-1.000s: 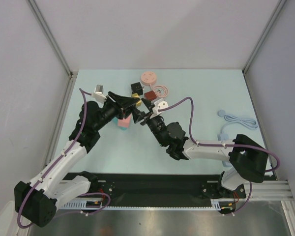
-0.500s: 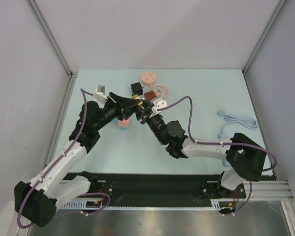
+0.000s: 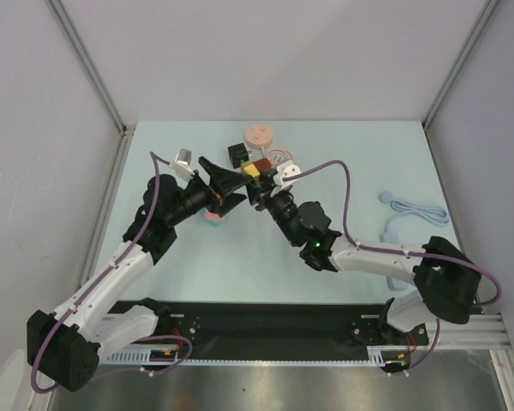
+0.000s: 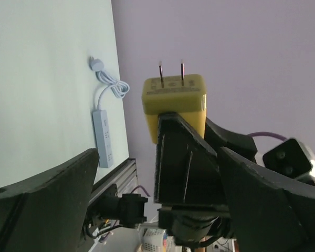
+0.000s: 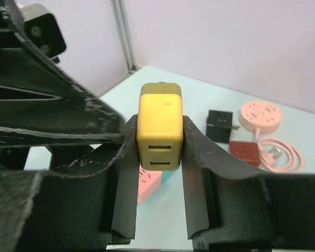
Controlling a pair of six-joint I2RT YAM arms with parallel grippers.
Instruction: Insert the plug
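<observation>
My right tool [image 3: 255,181] was clamped on the yellow plug [image 3: 251,169], one black finger [image 5: 127,173] pressed against each side of its body [image 5: 159,131]. I held it in the air above the far middle of the table [image 3: 343,154], touching nothing below. From my left wrist the plug [image 4: 174,102] showed its two metal prongs, bare and pointing away from the fingers that gripped it.

My left tool [image 3: 236,186] stood wide apart and held nothing. Its fingers [image 4: 42,199] flanked the plug and the right tool's tip, close by, but I could not tell whether they touched either.

Beneath my left tool a pink block [image 3: 215,216] lay on the table. Just beyond the plug sat a cluster: a black adapter [image 3: 237,153], a dark red cube [image 3: 262,163], a round pink socket [image 3: 259,134] and a coiled pink cable [image 3: 280,156]. From my right wrist they appeared to the right of the plug, the round socket [image 5: 260,114] farthest back.

Well off to the right, near the table's edge, lay a pale blue power strip [image 4: 103,137] with its cable [image 3: 415,205] looped loosely beside it.
</observation>
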